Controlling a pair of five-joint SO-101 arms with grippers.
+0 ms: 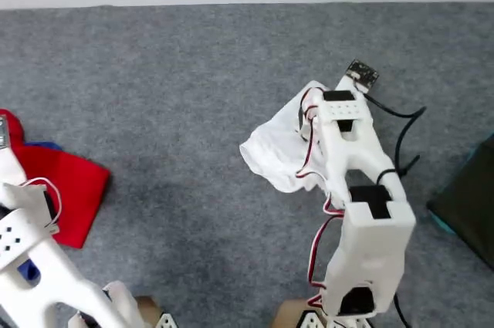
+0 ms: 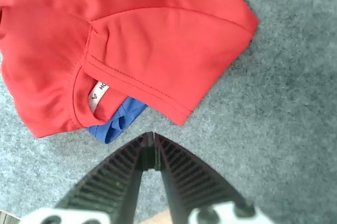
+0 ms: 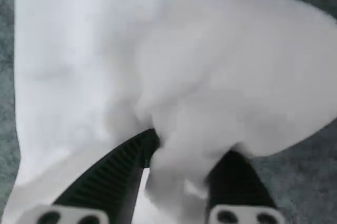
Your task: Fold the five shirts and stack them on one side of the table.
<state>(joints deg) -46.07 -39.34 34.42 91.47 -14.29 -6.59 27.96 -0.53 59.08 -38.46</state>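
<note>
High view: the white shirt [image 1: 274,154] lies bunched right of the middle of the table [image 1: 170,73], partly under the right arm [image 1: 363,189]; the red shirt [image 1: 65,189] sits at the far left edge beside the left arm [image 1: 31,266]; the two shirts are well apart; the right arm is by far the nearer to the white one.
Left wrist view: the left gripper [image 2: 152,142] is pressed together and empty over bare table; the red shirt lies folded just ahead of its tips; a blue shirt [image 2: 116,121] peeps from beneath it, barely visible from above.
Right wrist view: the right gripper [image 3: 189,147] pinches a fold of the white shirt; the rest of the cloth spreads ahead of the fingers; perhaps lifted slightly, too close to tell.
Coming move: the white shirt looks crumpled, with no clear long axis; the stack lies at the right edge of the table.
</note>
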